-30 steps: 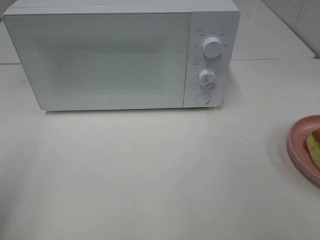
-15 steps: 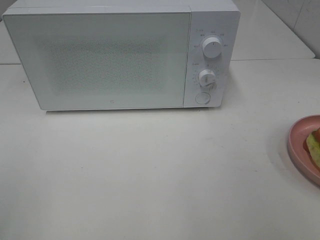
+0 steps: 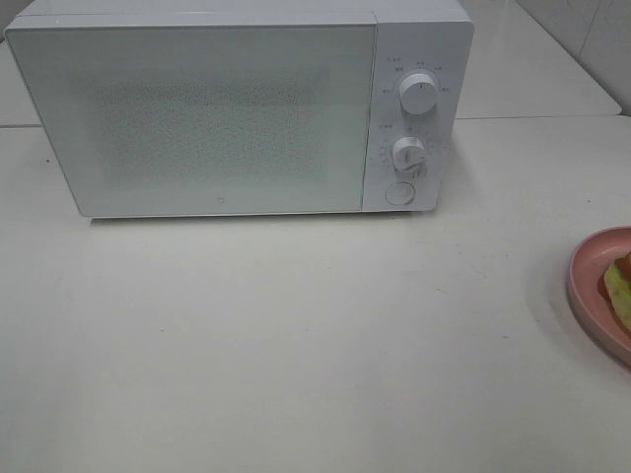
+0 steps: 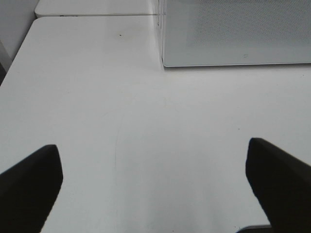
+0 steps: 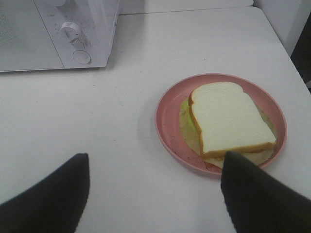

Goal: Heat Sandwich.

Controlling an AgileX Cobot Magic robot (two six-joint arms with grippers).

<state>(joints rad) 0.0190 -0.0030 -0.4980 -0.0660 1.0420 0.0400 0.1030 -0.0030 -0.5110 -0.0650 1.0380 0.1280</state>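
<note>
Both end effectors hung open and empty; microwave (image 3: 237, 113) shut at 12 o'clock, sandwich (image 5: 228, 121) at 3; best open door first.

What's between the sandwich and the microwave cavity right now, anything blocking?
The microwave door is shut, so that blocks the cavity. The sandwich sits on the pink plate to the microwave's right; the table between them shows nothing else. Both grippers are open, holding nothing.
</note>
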